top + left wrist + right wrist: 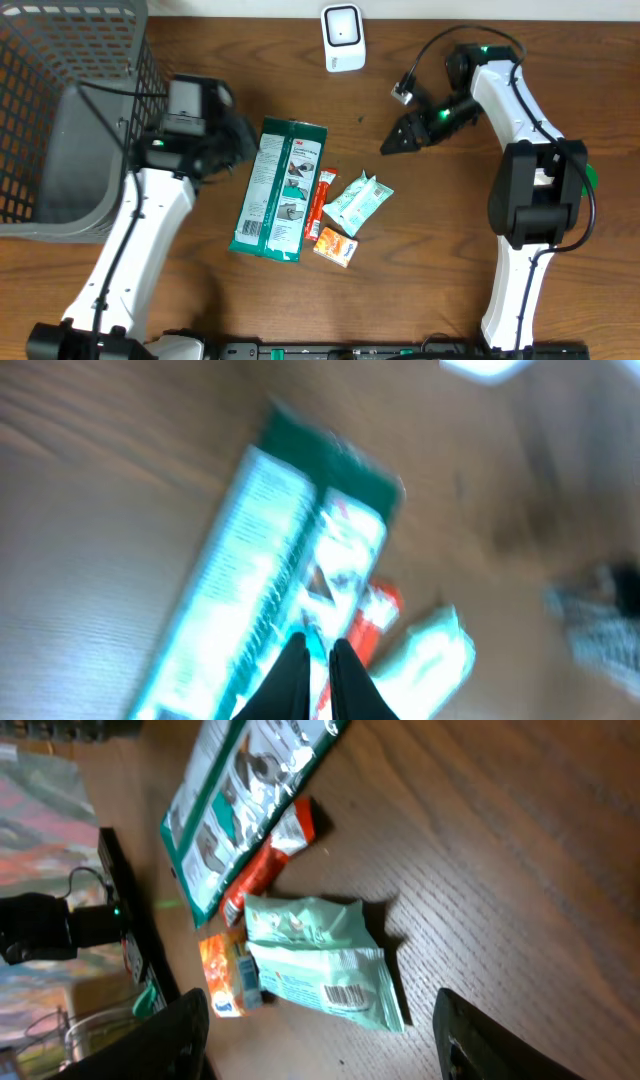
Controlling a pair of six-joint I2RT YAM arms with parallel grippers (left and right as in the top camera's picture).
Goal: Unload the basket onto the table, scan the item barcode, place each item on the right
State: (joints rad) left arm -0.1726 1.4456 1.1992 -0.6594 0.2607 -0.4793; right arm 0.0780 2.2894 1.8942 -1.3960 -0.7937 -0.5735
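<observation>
Several items lie mid-table: a large green package [278, 188], a red stick pack [322, 205], two mint-green packets [358, 200] and a small orange box [335, 246]. A white scanner [343, 37] stands at the far edge. My left gripper [248, 145] hovers over the green package's upper left edge. The blurred left wrist view shows this gripper [318, 675] shut and empty above the green package [270, 570]. My right gripper [390, 146] sits up and to the right of the packets. It [330, 1050] is open and empty, short of a mint packet [310, 955] with its barcode face up.
A grey plastic basket [60, 110] fills the left back corner. The right wrist view also holds the orange box [225, 975], the red stick [268, 860] and the green package [250, 790]. A camera with a cable is mounted on the right arm.
</observation>
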